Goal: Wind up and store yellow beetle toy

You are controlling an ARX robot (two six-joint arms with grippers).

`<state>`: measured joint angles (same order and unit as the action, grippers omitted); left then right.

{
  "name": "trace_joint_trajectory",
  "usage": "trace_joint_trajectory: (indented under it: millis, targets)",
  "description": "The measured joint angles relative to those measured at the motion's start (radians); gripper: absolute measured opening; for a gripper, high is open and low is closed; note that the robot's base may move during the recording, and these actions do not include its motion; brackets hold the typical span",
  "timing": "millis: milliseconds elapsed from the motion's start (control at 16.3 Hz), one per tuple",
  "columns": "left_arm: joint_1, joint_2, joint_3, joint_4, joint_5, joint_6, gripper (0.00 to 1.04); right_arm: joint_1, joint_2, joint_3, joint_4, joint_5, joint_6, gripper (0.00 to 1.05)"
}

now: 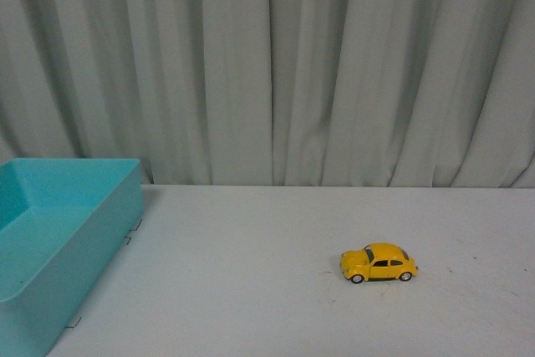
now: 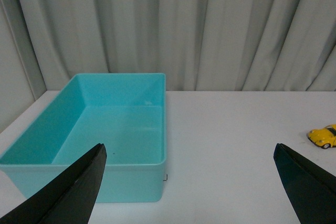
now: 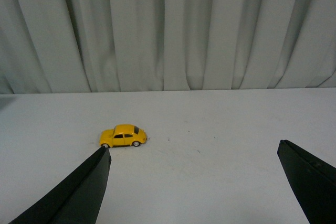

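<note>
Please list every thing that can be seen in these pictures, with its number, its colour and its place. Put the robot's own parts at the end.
toy car: one, yellow, standing on its wheels on the right part of the table, away from the bin
bin: one, teal, open at the top, nothing seen inside, on the left side of the table
table: one, white, under the car and the bin
curtain: one, pale grey, pleated, behind the table
left gripper: one, black, open, above the table near the bin, holding nothing
right gripper: one, black, open, above the table facing the car, holding nothing
</note>
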<state>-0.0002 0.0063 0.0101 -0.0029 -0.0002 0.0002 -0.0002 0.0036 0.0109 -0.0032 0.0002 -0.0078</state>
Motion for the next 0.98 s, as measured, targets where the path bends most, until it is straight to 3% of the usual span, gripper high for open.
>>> trace_joint_trajectory:
  millis: [979]
  targets:
    - [0.0,0.0,0.0,0.0,0.0,0.0,0.98,0.0,0.0,0.0,0.0,0.0,0.0,0.98]
